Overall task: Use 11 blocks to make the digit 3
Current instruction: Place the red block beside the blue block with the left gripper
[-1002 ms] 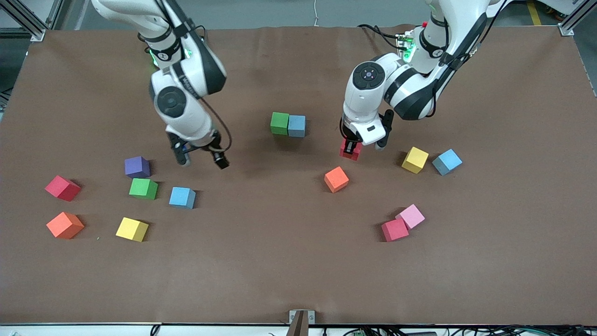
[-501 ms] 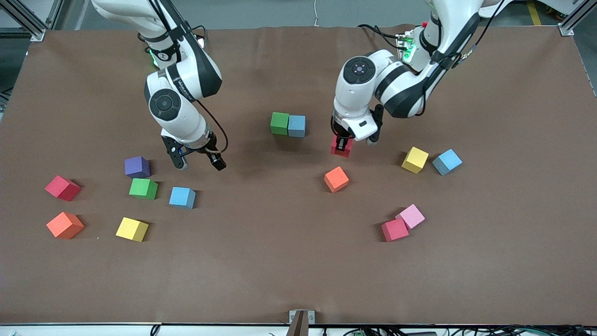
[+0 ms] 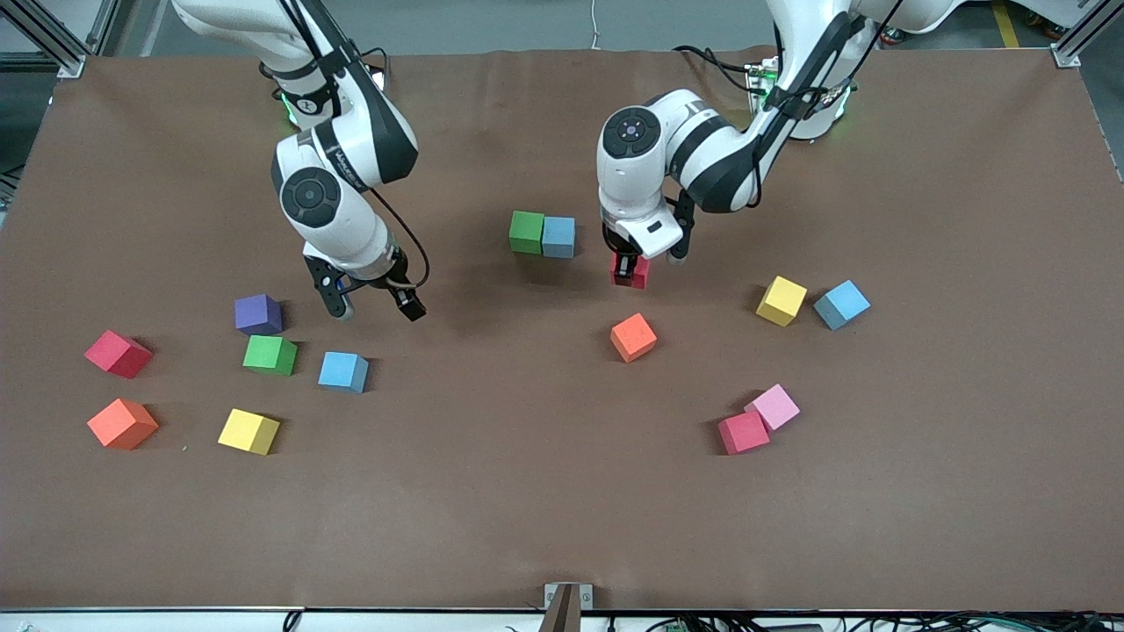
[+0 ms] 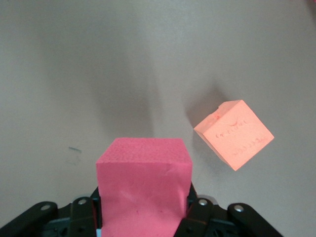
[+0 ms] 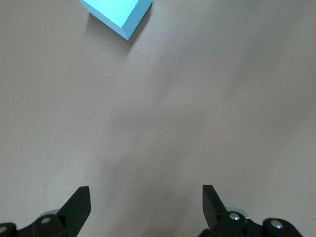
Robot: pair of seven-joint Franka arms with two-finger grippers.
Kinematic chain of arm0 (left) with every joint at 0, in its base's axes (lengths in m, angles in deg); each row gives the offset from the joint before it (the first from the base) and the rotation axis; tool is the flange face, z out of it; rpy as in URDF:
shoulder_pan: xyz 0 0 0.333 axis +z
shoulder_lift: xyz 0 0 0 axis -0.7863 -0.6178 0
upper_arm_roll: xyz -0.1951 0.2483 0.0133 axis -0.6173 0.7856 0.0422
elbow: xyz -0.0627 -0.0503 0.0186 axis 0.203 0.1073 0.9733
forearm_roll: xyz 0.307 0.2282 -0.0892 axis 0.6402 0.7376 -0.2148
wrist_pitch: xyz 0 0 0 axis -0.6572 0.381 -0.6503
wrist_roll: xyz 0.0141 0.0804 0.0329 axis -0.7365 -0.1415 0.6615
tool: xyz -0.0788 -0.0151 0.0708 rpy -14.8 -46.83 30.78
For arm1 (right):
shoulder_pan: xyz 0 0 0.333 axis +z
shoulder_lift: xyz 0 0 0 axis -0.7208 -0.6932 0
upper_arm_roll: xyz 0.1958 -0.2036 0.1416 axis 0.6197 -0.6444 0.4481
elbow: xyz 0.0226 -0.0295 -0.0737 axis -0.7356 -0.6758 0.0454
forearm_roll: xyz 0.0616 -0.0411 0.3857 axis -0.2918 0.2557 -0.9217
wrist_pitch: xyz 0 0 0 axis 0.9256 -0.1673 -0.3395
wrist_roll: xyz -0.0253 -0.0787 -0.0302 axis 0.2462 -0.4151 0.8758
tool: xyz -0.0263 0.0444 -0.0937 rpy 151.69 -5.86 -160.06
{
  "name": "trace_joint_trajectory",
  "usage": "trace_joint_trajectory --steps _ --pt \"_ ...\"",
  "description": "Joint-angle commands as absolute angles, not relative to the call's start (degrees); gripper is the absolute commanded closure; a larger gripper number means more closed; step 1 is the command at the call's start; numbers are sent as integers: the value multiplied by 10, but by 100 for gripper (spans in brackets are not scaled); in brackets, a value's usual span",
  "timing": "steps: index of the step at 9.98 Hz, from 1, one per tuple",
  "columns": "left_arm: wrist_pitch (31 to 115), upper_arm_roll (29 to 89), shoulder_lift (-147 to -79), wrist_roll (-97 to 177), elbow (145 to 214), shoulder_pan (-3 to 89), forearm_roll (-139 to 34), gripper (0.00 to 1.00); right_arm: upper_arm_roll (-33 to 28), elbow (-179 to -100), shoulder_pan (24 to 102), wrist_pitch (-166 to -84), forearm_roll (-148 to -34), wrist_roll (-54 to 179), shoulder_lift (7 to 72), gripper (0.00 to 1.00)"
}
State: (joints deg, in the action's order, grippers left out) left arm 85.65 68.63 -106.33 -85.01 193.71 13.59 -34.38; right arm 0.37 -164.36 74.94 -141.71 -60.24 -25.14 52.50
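A red block (image 3: 630,270) is gripped in the left claw (image 3: 629,268) and is carried in the air over the bare worktop (image 3: 562,509) just beside the blue block (image 3: 558,236), which touches the green block (image 3: 526,232). These two are judged to be the start of the digit 3, so the step in hand appears to be adding a third cube to that bar. The next move calls for lowering the red block square against the blue block's free side without nudging it. The left arm is bent at the elbow, its wrist pointing down. An orange block (image 3: 634,337) lies nearby. The right claw (image 3: 376,301) hangs spread and empty above the worktop, beside a purple block (image 3: 258,313); that arm waits.
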Motion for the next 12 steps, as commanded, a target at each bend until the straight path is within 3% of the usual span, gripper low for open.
trace_joint_trajectory --steps 1,3,7,12 --pt "831 774 -1044 -845 1943 51 -389 83 19 -1548 654 -1373 -609 -38 527 0" --pt "838 764 -1043 -851 1957 51 -408 84 19 -1536 675 -1357 -604 -45 527 0" --pt "935 741 -1043 -874 2010 45 -431 84 18 -1540 707 -1353 -572 -142 527 0" --pt "1019 723 -1052 -922 2059 33 -427 84 18 -1583 618 -1390 -528 258 511 0"
